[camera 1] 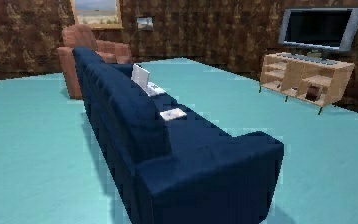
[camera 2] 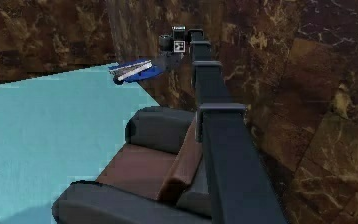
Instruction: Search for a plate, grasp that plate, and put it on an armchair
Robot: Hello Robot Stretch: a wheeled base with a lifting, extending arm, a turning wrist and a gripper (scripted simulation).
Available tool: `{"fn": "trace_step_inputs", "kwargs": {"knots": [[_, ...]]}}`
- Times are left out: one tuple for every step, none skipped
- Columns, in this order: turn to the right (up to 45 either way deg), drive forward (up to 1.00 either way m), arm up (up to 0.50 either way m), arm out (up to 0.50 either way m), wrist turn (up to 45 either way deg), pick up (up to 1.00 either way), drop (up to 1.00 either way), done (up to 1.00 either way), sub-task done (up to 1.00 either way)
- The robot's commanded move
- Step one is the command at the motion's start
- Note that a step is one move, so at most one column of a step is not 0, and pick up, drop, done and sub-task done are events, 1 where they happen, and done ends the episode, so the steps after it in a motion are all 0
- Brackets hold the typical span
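Beyond a grey armchair (camera 2: pixel 137 185), a blue plate (camera 2: pixel 134 71) hangs from the arm (camera 2: pixel 219 110) by its fingers (camera 2: pixel 159 61) — clear of the teal floor (camera 2: pixel 47 120); finger spread cannot be told.

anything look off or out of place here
A blue and white plate hangs tilted at the far end of the hand, held clear of the floor, beyond the armchair under the arm. Nothing looks spilled or damaged.

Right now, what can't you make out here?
Arm side view: pincer fingertips merge with the blue disc; contact unclear.
Arm side view: armchair cut off by bottom edge, its right side hidden by the arm.
Forward view: white things on sofa too small to name.
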Motion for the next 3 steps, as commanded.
{"fn": "trace_step_inputs", "kwargs": {"knots": [[0.0, 0.0, -0.5, 0.0, 0.0, 0.0, 0.0, 0.0, 0.0], [0.0, 0.0, 0.0, 0.0, 0.0, 0.0, 1.0, 0.0, 0.0], [0.0, 0.0, 0.0, -0.1, 0.0, 0.0, 0.0, 0.0, 0.0]]}}
